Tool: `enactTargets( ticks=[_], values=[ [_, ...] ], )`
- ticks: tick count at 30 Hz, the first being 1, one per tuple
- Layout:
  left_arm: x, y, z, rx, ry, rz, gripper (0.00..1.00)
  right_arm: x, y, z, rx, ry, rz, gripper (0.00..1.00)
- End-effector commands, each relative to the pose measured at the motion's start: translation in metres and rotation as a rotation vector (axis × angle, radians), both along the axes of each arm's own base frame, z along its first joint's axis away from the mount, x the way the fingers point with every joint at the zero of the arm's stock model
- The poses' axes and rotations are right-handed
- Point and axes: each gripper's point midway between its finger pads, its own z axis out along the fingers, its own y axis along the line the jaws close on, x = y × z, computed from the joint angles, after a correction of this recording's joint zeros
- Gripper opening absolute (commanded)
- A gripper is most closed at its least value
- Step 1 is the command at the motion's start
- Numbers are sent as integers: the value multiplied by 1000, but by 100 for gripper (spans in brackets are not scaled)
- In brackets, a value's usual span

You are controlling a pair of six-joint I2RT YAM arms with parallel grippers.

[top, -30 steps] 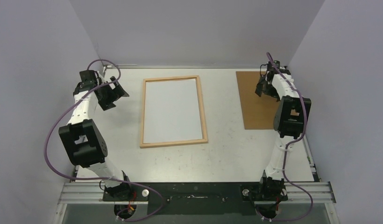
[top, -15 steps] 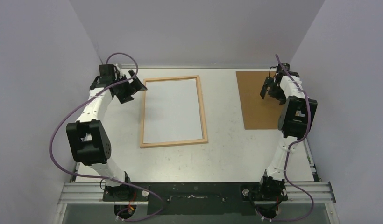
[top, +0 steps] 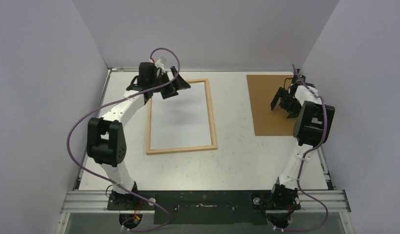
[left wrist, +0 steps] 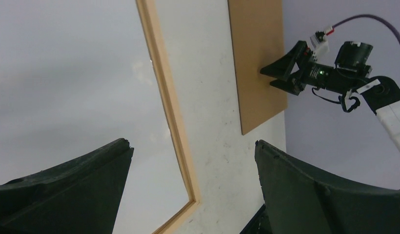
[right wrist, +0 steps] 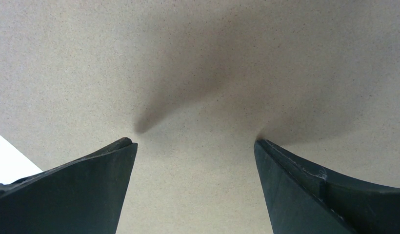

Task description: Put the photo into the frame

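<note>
The light-wood frame (top: 181, 116) lies flat mid-table, and its rail (left wrist: 166, 112) runs through the left wrist view. A plain white surface (top: 179, 117) fills its inside. No printed side of the photo shows, and I cannot tell if this surface is its back. My left gripper (top: 176, 87) hovers open over the frame's far left corner with nothing between its fingers (left wrist: 193, 146). My right gripper (top: 282, 106) stands open over the brown board. Its fingertips (right wrist: 194, 142) are right at the board's surface, holding nothing.
A flat brown backing board (top: 270, 104) lies at the back right of the table and fills the right wrist view (right wrist: 198, 63). It also appears in the left wrist view (left wrist: 256, 63). Grey walls enclose the table on three sides. Purple cables loop off both arms.
My left arm has swung right from the table's left side to the frame's far left corner. My right gripper has shifted slightly nearer over the board. Both stay open.
</note>
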Motion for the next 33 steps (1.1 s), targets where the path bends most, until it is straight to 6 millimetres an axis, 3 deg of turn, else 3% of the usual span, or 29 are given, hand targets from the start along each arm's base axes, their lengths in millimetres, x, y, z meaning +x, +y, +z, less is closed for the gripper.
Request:
enactTargets(
  ticks=[1, 4, 8, 15, 21, 25, 29, 33],
  values=[
    [1, -74, -2, -60, -26, -137, 97, -32, 37, -20, 78, 115, 9, 95],
    [-4, -120, -9, -84, 0, -225, 94, -41, 54, -24, 80, 138, 22, 95],
    [-11, -159, -29, -71, 80, -293, 85, -45, 65, -16, 57, 137, 31, 94],
    [-30, -208, -72, 1, 207, -329, 77, -58, 88, -11, 121, 119, 18, 93],
    [-47, -236, -109, 163, 271, -374, 69, -46, 99, 8, 149, 71, 40, 92],
    [-54, -243, -119, 256, 303, -354, 66, -29, 76, 38, 36, -4, 14, 92],
    [-62, -250, -134, 267, 357, -346, 65, -15, 27, 73, -137, -95, -103, 92],
    [-71, -263, -143, 214, 383, -376, 65, -19, -17, 81, -226, -126, -235, 95]
  ],
)
